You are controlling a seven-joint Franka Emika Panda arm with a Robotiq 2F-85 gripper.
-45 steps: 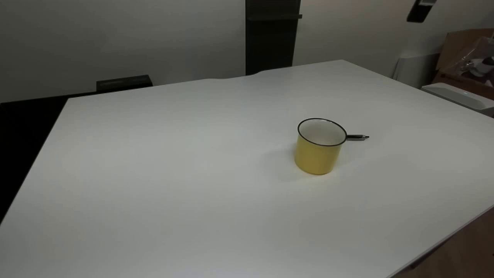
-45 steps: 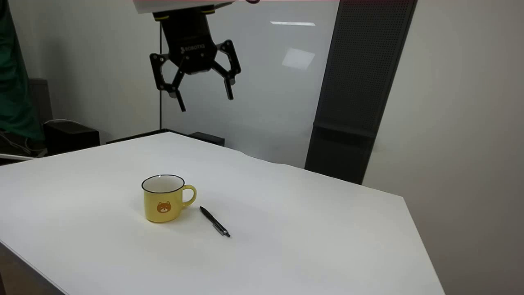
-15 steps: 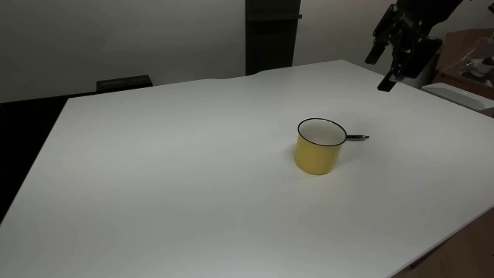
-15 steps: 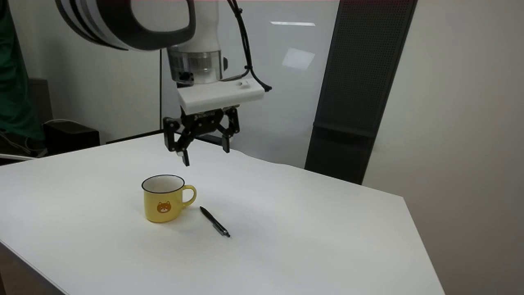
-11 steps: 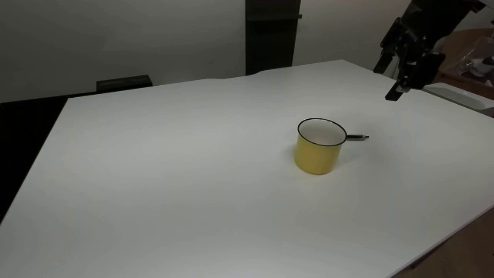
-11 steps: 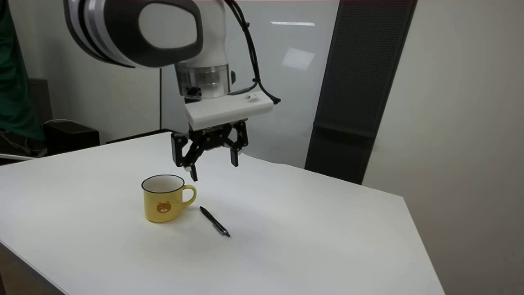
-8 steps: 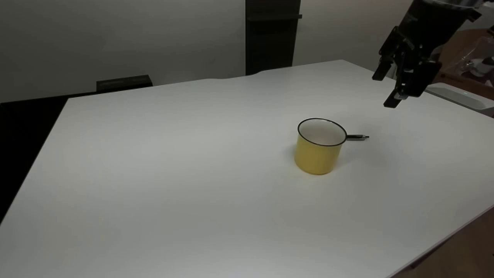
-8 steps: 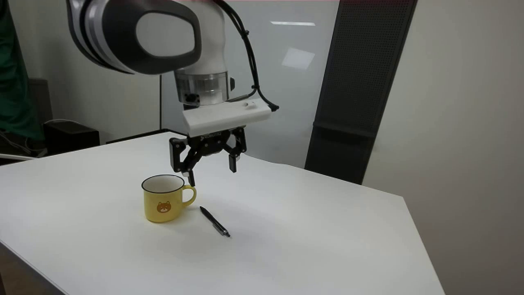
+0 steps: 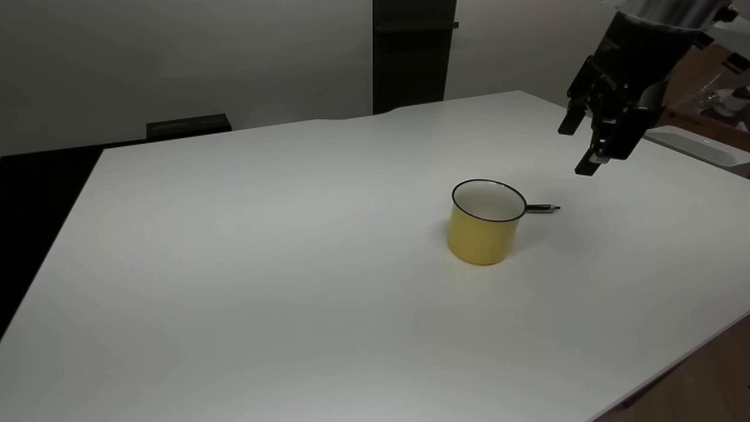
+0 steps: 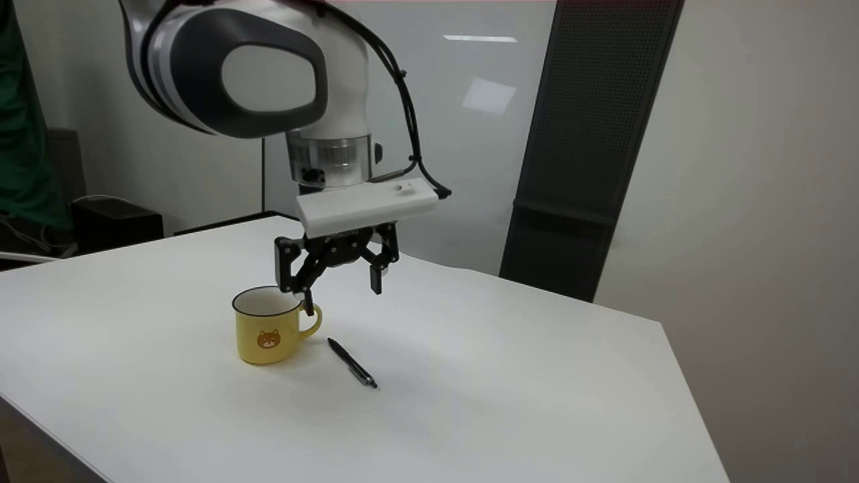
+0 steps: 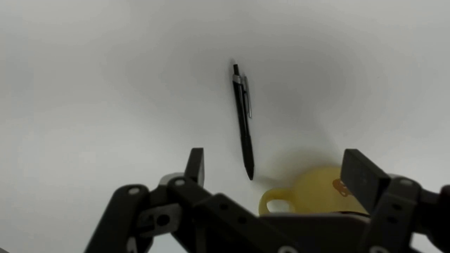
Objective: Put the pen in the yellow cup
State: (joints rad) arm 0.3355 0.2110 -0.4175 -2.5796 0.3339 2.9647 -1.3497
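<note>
The yellow cup (image 10: 249, 335) stands upright on the table with its dark rim up, its handle toward the pen; it also shows in an exterior view (image 9: 480, 241). The black pen (image 10: 352, 363) lies flat on the table beside the cup's handle. In an exterior view, the cup partly hides the pen (image 9: 542, 208). My gripper (image 10: 343, 300) is open and empty, above the table near the cup and pen; it also shows in an exterior view (image 9: 577, 148). In the wrist view, the pen (image 11: 242, 116) lies ahead of the open fingers (image 11: 274, 154), and the cup (image 11: 313, 189) is partly hidden by the gripper.
The white table (image 10: 537, 402) carries the cup and pen. A dark panel (image 10: 590, 154) and a whiteboard stand behind it. A white device (image 9: 697, 146) and a cardboard box lie past a table edge.
My gripper has come down from high above the table toward the cup and pen, staying open. In the last half second it sinks a little further. The cup and pen have not moved.
</note>
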